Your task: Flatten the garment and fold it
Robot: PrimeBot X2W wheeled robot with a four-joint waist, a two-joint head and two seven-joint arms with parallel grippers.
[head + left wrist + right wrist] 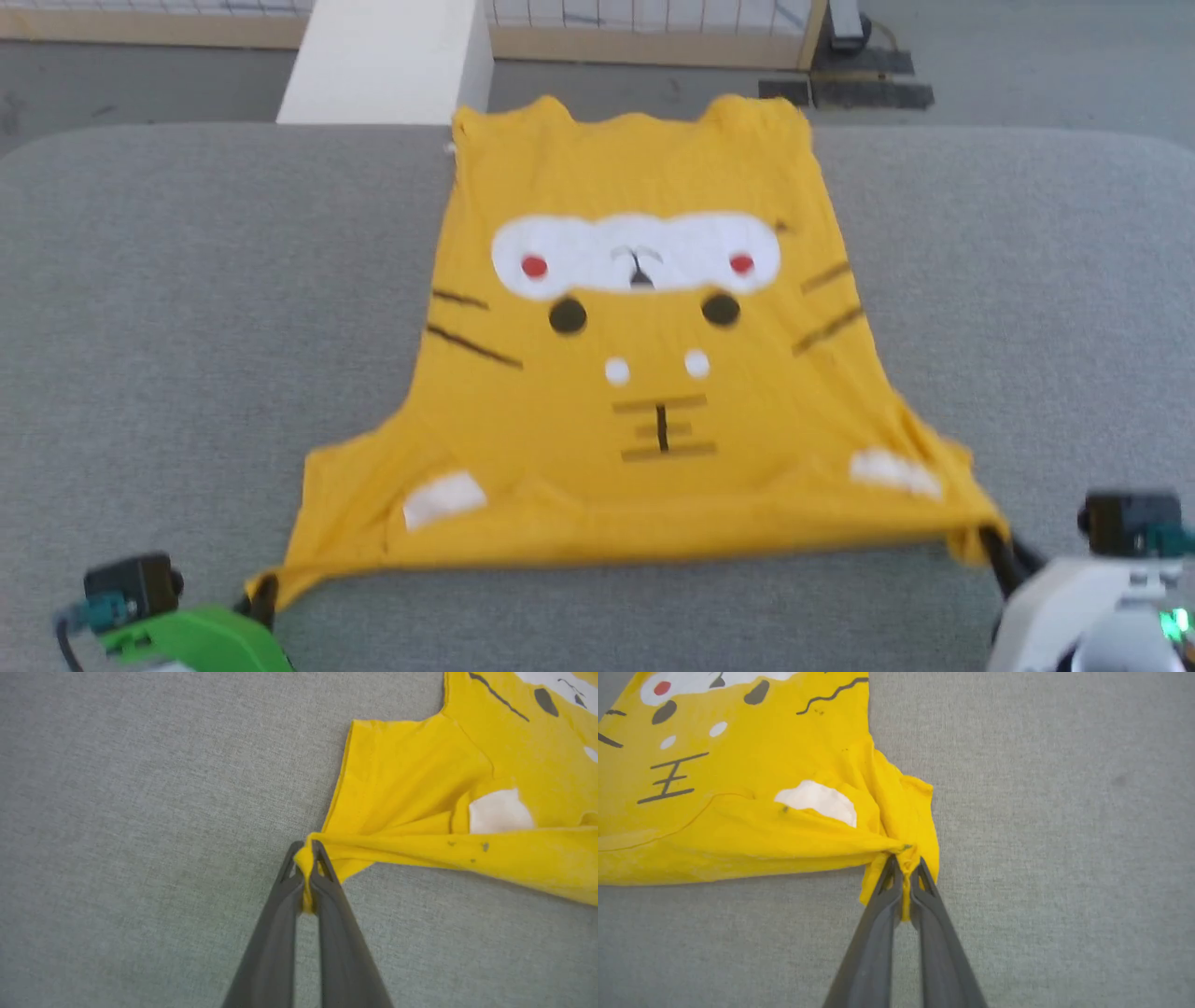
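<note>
The left jaws and the right jaws are each clamped on a near corner of the garment [644,373], which lies spread on the grey counter [140,327], its length running away from both

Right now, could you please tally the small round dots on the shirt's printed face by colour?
Red dots: 2
Black dots: 2
White dots: 2
Total: 6 dots on the shirt
</note>
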